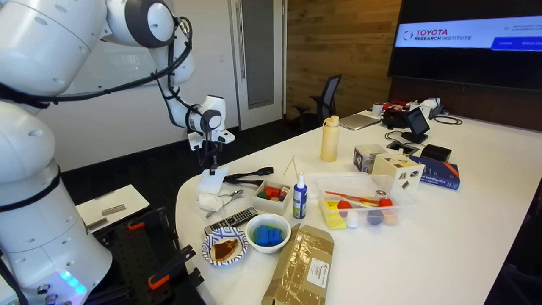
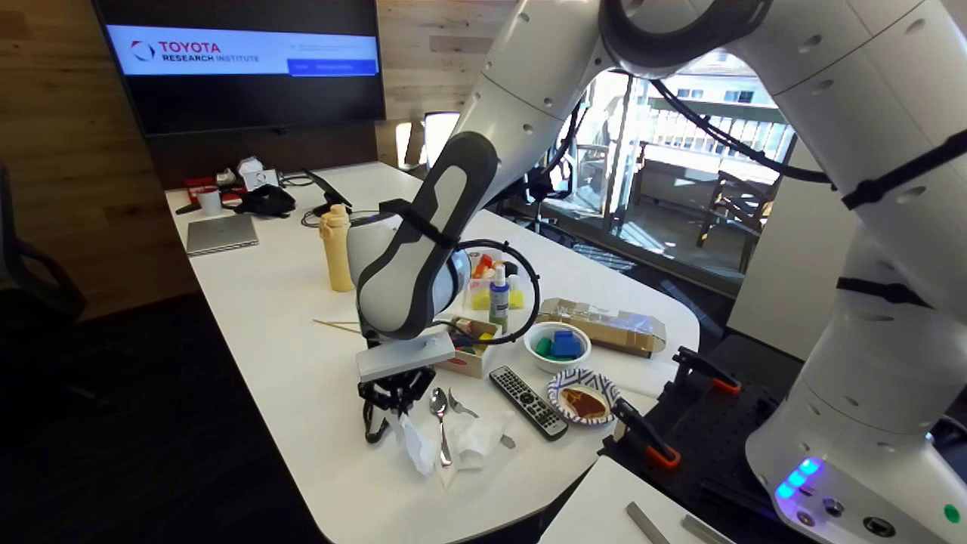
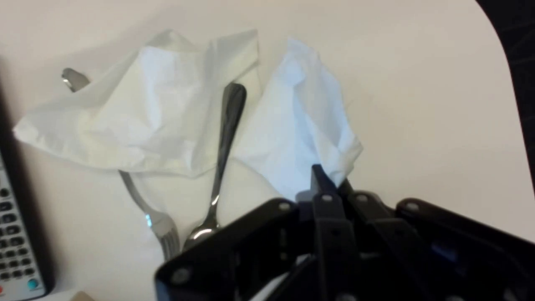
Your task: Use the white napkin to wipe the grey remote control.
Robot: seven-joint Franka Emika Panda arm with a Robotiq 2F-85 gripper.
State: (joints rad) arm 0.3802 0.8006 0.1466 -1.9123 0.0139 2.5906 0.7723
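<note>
A white napkin (image 3: 299,121) is pinched by one edge between my gripper's fingertips (image 3: 330,179) and hangs over the table. The napkin shows in both exterior views (image 1: 211,181) (image 2: 417,447), as does my gripper (image 1: 213,168) (image 2: 400,404). In the wrist view the napkin's bottom end seems close to the table; I cannot tell whether it touches. The grey remote control (image 2: 531,404) lies flat with its buttons up, apart from the gripper, between the cutlery and a patterned plate. It also shows in an exterior view (image 1: 231,220) and, partly cut off, in the wrist view (image 3: 16,238).
A second crumpled white napkin (image 3: 159,108) lies over cutlery, with a fork (image 3: 161,228) and a spoon (image 3: 225,138) beside it. Black tongs (image 1: 254,173), a box of blocks (image 1: 271,206), a white bowl (image 1: 253,245), a patterned plate (image 1: 209,256) and a spray bottle (image 1: 300,199) stand around.
</note>
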